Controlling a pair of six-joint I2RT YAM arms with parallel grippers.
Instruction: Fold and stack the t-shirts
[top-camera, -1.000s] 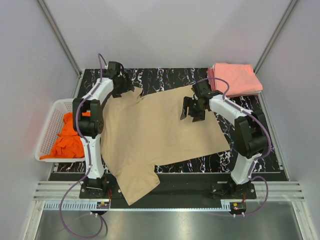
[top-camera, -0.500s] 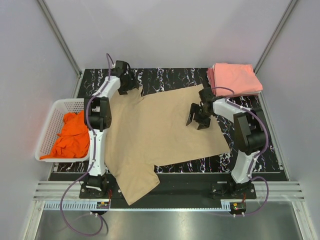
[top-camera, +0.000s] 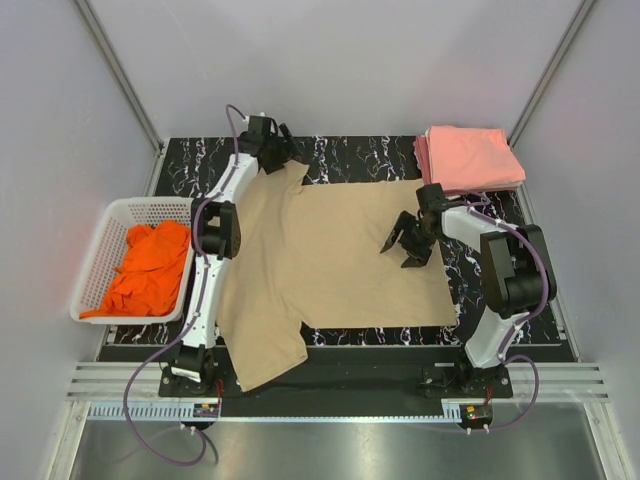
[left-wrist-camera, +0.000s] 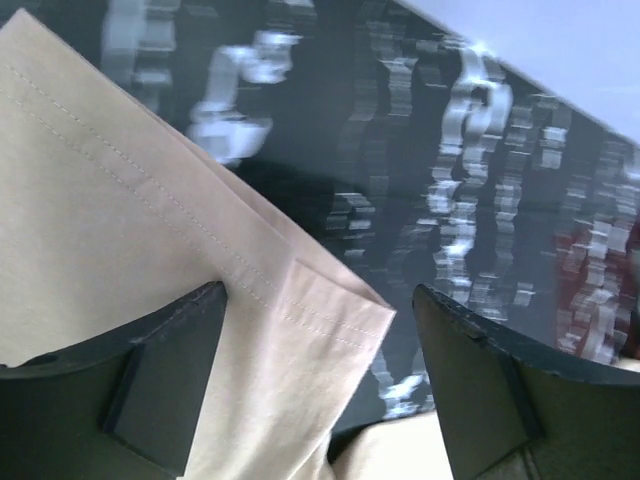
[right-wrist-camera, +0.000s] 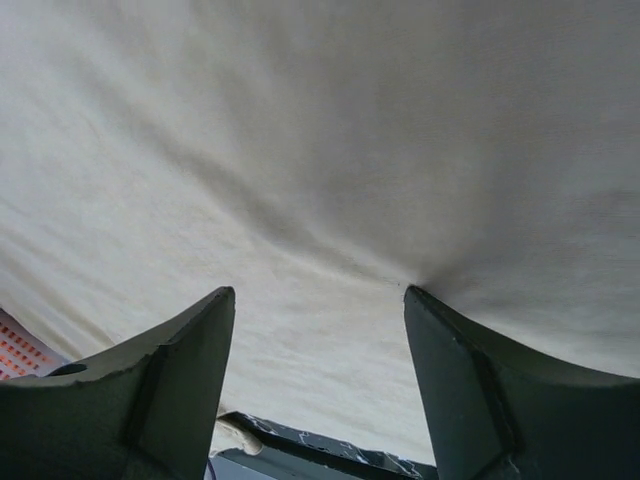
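Note:
A tan t-shirt (top-camera: 340, 250) lies spread flat on the black marble table (top-camera: 350, 160), its near sleeve hanging over the near edge. My left gripper (top-camera: 280, 155) is at the far edge, open, over the shirt's far sleeve. In the left wrist view the hemmed sleeve corner (left-wrist-camera: 300, 300) lies between the spread fingers (left-wrist-camera: 165, 385). My right gripper (top-camera: 404, 243) is open and rests tips-down on the shirt's right half; the cloth (right-wrist-camera: 320, 150) puckers at one fingertip (right-wrist-camera: 425, 310). A stack of folded salmon-pink t-shirts (top-camera: 470, 158) sits at the far right corner. An orange t-shirt (top-camera: 150, 265) lies crumpled in the basket.
The white lattice basket (top-camera: 110, 212) stands on the table's left side. Grey walls close in the back and both sides. A metal rail (top-camera: 330, 385) runs along the near edge by the arm bases.
My left gripper has moved right along the far edge and the right gripper has moved right and nearer. The tan shirt has turned and now lies squarer to the table.

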